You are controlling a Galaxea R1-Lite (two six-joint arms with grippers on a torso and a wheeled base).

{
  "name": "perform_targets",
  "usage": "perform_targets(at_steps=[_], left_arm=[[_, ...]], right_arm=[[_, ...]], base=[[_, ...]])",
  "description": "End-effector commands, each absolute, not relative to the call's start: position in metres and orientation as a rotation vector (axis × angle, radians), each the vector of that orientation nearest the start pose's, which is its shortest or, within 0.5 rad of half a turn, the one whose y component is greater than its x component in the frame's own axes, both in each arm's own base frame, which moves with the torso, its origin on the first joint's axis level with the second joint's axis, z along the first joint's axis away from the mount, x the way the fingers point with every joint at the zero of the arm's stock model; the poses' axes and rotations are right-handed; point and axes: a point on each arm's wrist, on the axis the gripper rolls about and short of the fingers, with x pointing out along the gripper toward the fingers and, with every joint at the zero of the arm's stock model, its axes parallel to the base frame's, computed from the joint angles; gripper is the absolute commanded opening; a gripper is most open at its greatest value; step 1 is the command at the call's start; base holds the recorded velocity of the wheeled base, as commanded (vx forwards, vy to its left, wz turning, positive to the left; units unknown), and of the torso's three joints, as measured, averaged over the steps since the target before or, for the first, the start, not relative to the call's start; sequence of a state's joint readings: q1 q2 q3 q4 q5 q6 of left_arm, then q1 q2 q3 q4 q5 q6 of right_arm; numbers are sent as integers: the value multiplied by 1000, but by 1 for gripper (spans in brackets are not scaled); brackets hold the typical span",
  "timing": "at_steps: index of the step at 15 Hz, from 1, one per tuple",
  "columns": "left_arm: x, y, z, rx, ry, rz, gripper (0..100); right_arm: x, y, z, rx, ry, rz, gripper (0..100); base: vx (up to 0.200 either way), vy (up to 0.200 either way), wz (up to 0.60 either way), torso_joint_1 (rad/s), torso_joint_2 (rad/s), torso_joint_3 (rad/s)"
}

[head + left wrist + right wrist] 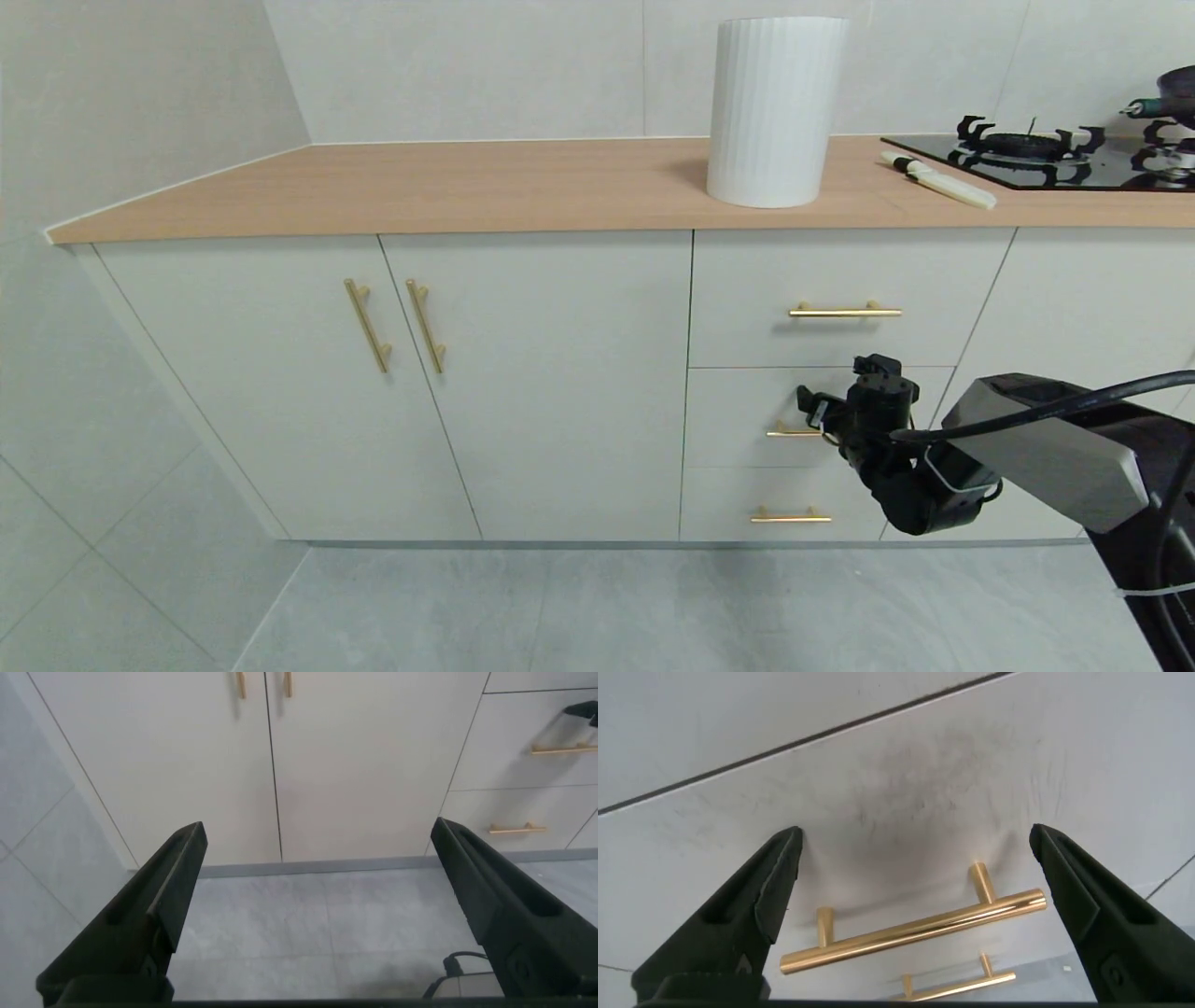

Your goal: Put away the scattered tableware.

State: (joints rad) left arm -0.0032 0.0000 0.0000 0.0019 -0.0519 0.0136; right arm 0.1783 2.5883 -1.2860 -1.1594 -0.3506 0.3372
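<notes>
Countertop (467, 191): wooden, above pale cabinets and drawers.
Canister (775, 112): white, ribbed, upright on the countertop.
Right gripper (915, 873): fingers apart, close to the middle drawer's brass handle (915, 933).
Left gripper (318, 859): fingers apart, above floor tiles.
Knife (938, 181): lying on the countertop, between canister and hob (1046, 159).

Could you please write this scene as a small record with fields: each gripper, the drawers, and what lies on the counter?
right gripper: open, close in front of the middle drawer handle, not gripping it
left gripper: open, holding nothing, low above the floor, facing the cabinet doors
drawers: three stacked, all shut
counter: white ribbed container standing upright; knife lying flat between the container and the stove
</notes>
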Motion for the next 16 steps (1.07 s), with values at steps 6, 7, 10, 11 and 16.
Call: perform_targets(at_steps=[6, 7, 10, 11, 16], left_arm=[[-23, -1, 75, 14, 1, -55, 100], [-23, -1, 75, 14, 1, -55, 100], [-23, -1, 75, 14, 1, -55, 100], [-23, -1, 75, 14, 1, -55, 100], [-23, -1, 75, 14, 3, -55, 100]], right_arm=[[442, 74, 11, 289, 147, -197, 100], [429, 73, 22, 286, 164, -182, 100], [360, 72, 67, 269, 210, -130, 100], [336, 71, 85, 269, 199, -115, 100], [202, 39, 168, 203, -11, -122, 100]], base=[[0, 0, 0, 0, 0, 0], [0, 0, 0, 0, 0, 0], [0, 0, 0, 0, 0, 0], [0, 0, 0, 0, 0, 0], [0, 0, 0, 0, 0, 0]])
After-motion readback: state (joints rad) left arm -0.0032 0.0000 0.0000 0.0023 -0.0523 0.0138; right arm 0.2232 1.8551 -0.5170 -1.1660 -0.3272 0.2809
